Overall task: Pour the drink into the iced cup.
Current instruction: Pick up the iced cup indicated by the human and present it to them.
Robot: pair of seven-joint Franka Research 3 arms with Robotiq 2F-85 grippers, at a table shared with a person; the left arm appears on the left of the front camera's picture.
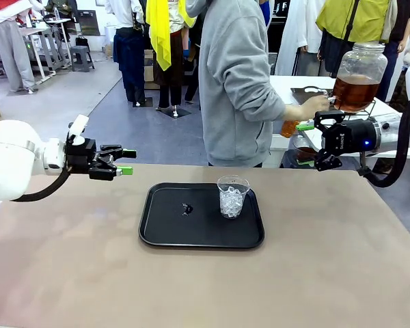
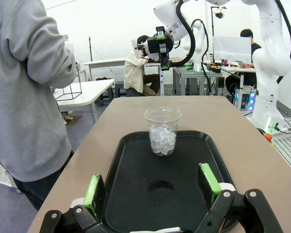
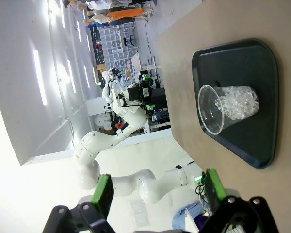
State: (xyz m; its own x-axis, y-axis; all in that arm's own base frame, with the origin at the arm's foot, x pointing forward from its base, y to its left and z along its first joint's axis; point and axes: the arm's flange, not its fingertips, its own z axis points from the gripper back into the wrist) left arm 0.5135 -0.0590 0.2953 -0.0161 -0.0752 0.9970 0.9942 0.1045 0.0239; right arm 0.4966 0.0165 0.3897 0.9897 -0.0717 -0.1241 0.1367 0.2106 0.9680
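Both hang spread and empty: left pincer (image 1: pixel 126 162), right pincer (image 1: pixel 305 144). The iced cup (image 1: pixel 233 196) stands on the tray (image 1: pixel 164 225) near the counter's far edge. The drink (image 1: pixel 354 92) is in the jar (image 1: pixel 361 58) beyond, apparently being drawn. Next, bring it over and pour.

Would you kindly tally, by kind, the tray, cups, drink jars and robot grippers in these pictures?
Black tray: 1
Iced cup: 1
Glass jar of drink: 1
Grippers: 2, the left gripper and the right gripper
Cup of drink by the jar: at least 1
Total: at least 6
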